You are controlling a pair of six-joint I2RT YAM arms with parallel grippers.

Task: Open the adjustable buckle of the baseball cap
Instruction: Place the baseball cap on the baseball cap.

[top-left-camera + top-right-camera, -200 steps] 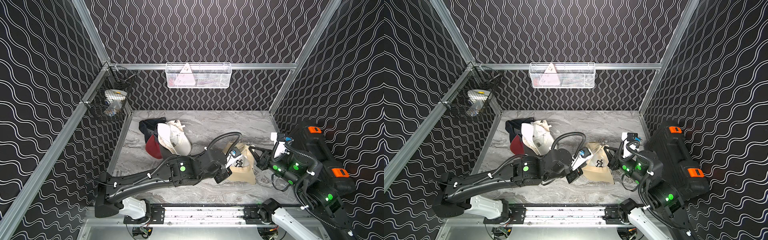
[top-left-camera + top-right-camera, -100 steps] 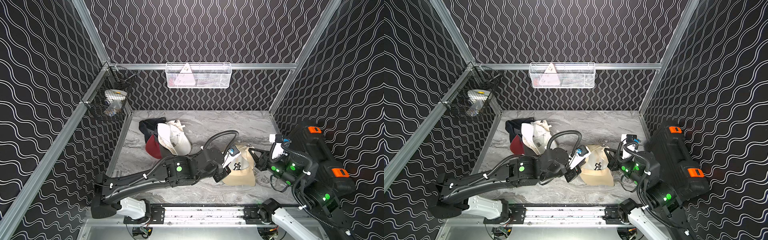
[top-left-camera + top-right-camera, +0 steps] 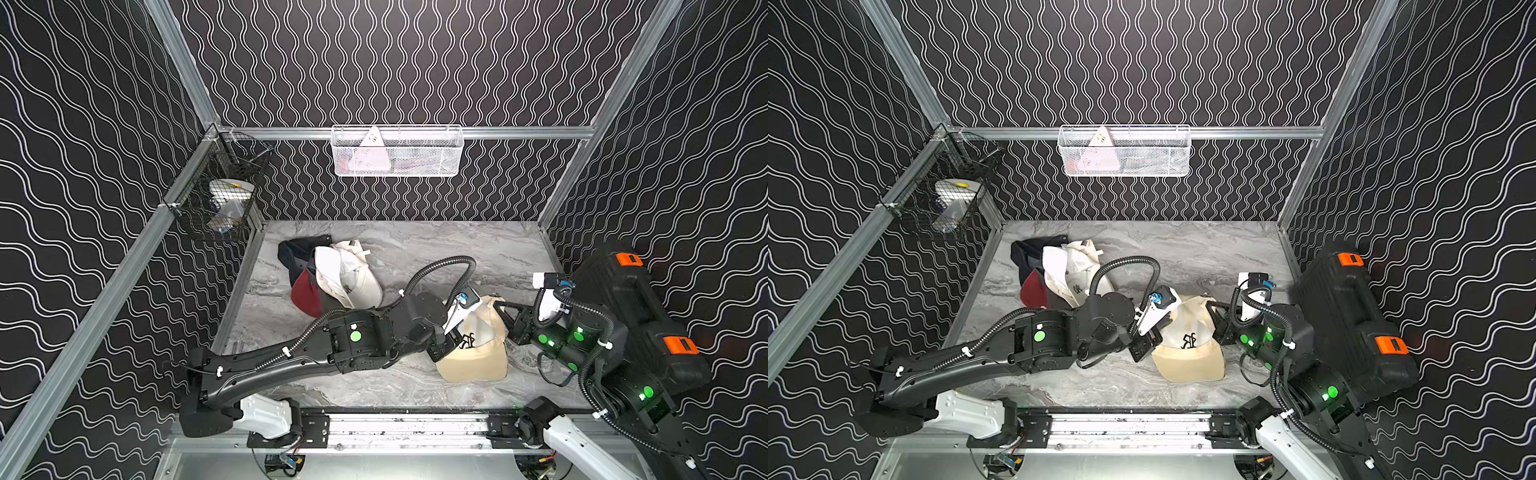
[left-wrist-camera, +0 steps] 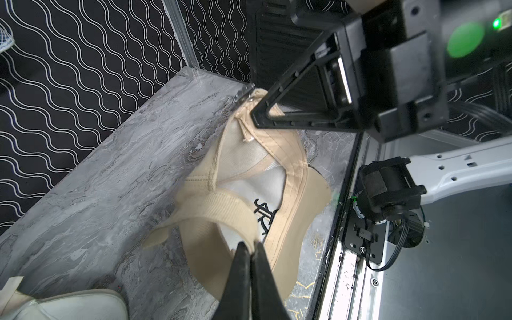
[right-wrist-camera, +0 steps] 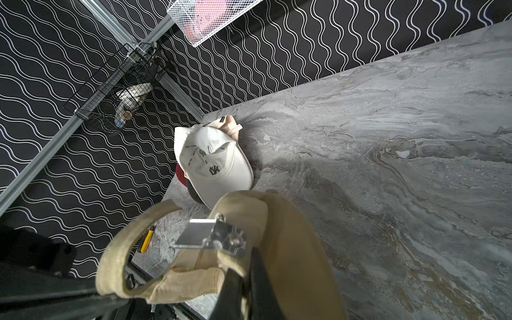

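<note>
Grey marble table (image 3: 415,245) w/ wavy black walls round it; the tan cap (image 3: 478,357) is held up above it, slung between both hands. Left hand (image 4: 250,245) is clamping fully closed on the strap (image 4: 219,205), fabric pinched flat between its tips. Right hand (image 5: 241,261) is likewise squeezing closed on the cap's back edge, right beside the buckle (image 5: 210,235). So the buckle is sitting just off the right hand's tips and well away from the left hand. The strap's long axis is running from one hand to the other, w/ the right hand nearer by far. I'm reckoning the next pull needs to go along that line, hands drawing apart, not across it. Right wrist cam is giving me the metal plate close up, seemingly tipped up off the strap; can't tell if it's released. Left wrist cam is showing only a sliver of metal past the right hand's finger, but the strap loop plainly. Both top views are hiding the buckle behind the arms. Spare caps (image 3: 332,274) are lying well beyond the left hand, out of play.
</note>
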